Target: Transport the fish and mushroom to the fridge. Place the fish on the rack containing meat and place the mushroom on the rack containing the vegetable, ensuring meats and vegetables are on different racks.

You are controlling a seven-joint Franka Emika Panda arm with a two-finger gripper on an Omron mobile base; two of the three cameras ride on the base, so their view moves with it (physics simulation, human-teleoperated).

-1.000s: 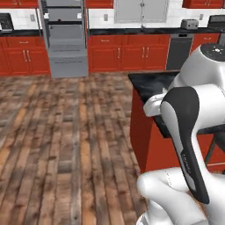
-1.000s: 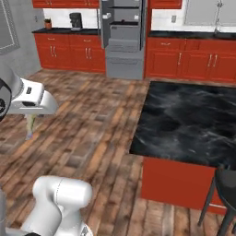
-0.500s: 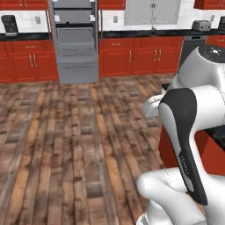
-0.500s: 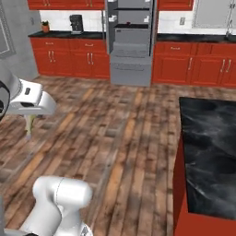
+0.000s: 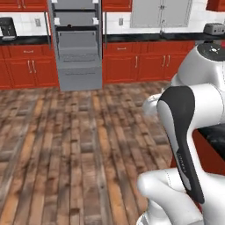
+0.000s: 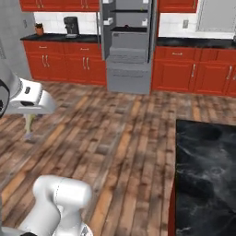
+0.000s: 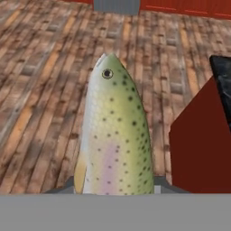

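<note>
My gripper (image 6: 30, 113) hangs at the left of the right base view, shut on the fish (image 6: 29, 125), which dangles below the white hand. In the hand view the fish (image 7: 115, 135) is a speckled green-yellow body with a pale belly, its head pointing away over the wooden floor. The grey fridge (image 5: 75, 44) stands open against the far wall; in the right base view the fridge (image 6: 127, 50) shows two dark shelves, a higher rack (image 6: 129, 10) and a lower rack (image 6: 129, 29). Meat and vegetable are too small to make out. The mushroom is out of view.
A black marble island counter (image 6: 203, 175) with red sides lies close on the right. Red cabinets (image 5: 140, 66) line the far wall on both sides of the fridge. A coffee machine (image 6: 70, 25) and a toaster (image 5: 214, 28) sit on the counter. Wooden floor (image 5: 66, 145) stretches between me and the fridge.
The base has moved, so both views shifted: the fridge now sits nearer the middle and larger, the island has slid to the right. The fish stays in the shut gripper.
</note>
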